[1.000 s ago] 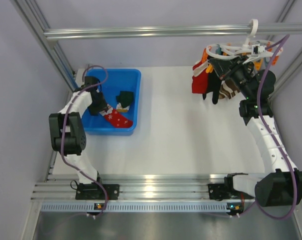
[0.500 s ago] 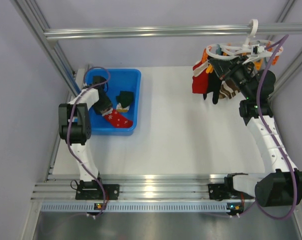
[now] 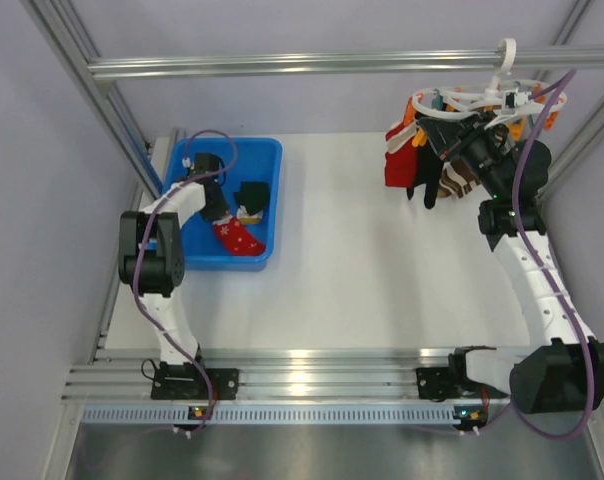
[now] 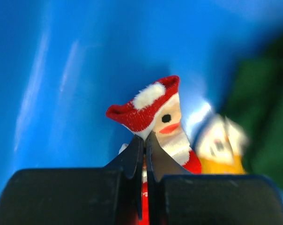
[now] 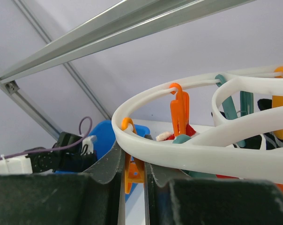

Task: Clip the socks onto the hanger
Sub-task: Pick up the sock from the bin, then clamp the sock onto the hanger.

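Red sock (image 4: 153,110): pinched in the left gripper (image 4: 145,140). The jaws are fully closed on the fabric just under the red cuff. The cuff and the Santa face stick up past the fingertips (image 4: 134,154). From the top view, the rest of that sock (image 3: 240,238) trails away from the left gripper (image 3: 218,212) and lies on the floor of the blue bin (image 3: 227,141).

Green sock (image 3: 250,193): also in the bin, just beside the jaws on their right and not touching them. It's a blur in the wrist view (image 4: 265,117). There's a white-and-yellow patch (image 4: 221,145) between it and the jaws; can't tell if that's part of it.

Hanger (image 5: 188,157): the white ring crosses right over the tips of the right gripper (image 5: 134,157). The jaws are nearly closed, with an orange peg (image 5: 132,171) sitting in the narrow gap between them. A second orange peg (image 5: 180,110) dangles from the ring just beyond the jaws.

From the top view, the hanger (image 3: 427,100) hooks over the rail (image 3: 282,65) with the right gripper (image 3: 452,130) up against it. The hung red sock (image 3: 395,165), black sock (image 3: 429,188) and striped sock (image 3: 460,180) dangle below the ring, beside the jaws.
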